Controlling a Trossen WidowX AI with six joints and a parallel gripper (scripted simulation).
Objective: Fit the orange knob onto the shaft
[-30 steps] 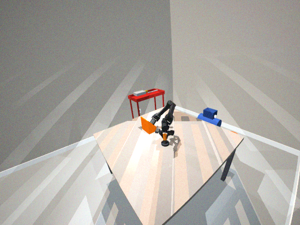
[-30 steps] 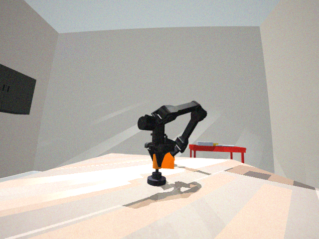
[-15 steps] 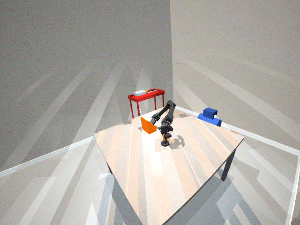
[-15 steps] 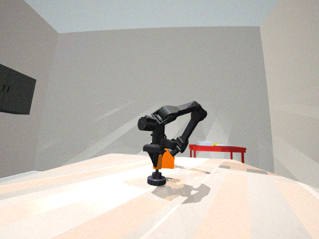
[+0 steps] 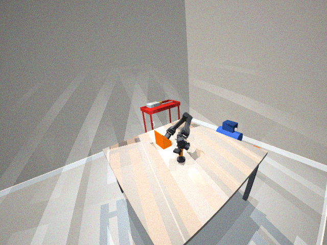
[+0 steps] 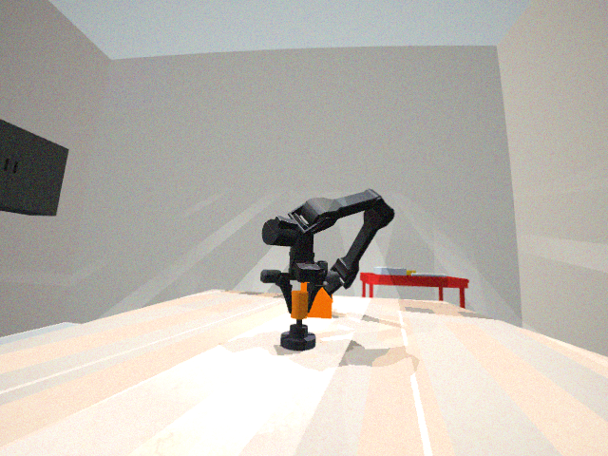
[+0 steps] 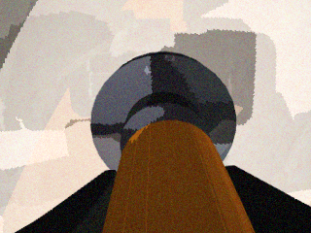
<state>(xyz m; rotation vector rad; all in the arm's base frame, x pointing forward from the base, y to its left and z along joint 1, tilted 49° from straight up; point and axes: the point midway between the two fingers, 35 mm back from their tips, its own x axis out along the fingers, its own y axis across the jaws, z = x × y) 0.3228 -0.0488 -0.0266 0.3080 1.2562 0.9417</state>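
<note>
The dark round pedestal (image 5: 181, 160) (image 6: 297, 341) (image 7: 109, 99) stands on the table. A short piece of its thin dark shaft (image 6: 298, 322) shows between the pedestal's stepped top and the knob. The orange knob (image 5: 181, 153) (image 6: 299, 305) (image 7: 175, 189) is upright, directly over the pedestal and raised above it, its lower end at the shaft. My gripper (image 5: 181, 151) (image 6: 299, 309) (image 7: 170, 179) points down and is shut on the knob, one finger on each side. The knob's hole and the shaft's flat side are hidden.
An orange wedge-shaped block (image 5: 162, 141) (image 6: 321, 305) stands on the table (image 5: 147, 184) (image 6: 245, 417) near the arm's base. Beyond the table are a red side table (image 5: 158, 108) (image 6: 417, 280) and a blue machine (image 5: 229, 132).
</note>
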